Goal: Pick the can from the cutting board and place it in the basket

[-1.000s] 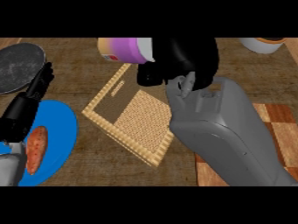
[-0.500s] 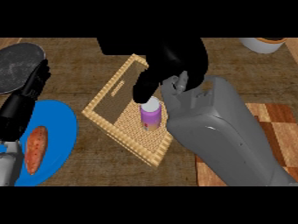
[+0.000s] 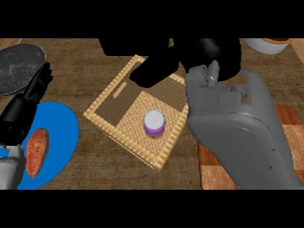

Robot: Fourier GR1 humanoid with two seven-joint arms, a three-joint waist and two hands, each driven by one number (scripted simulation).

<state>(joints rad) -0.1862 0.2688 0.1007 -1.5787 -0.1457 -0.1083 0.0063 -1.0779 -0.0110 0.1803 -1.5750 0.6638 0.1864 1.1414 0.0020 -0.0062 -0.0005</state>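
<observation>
Head view showed the can (image 3: 154, 123) standing upright inside the basket (image 3: 112, 95), apart from the right hand (image 3: 200, 55), which hovered above the far rim with fingers relaxed and empty, while the left hand (image 3: 29, 98) rested open over the blue plate (image 3: 62, 133).

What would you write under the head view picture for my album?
Purple can stands in the woven basket, right hand open above it.

Right hand (image 3: 200, 55) fingers relaxed; left hand (image 3: 29, 100) resting.
</observation>
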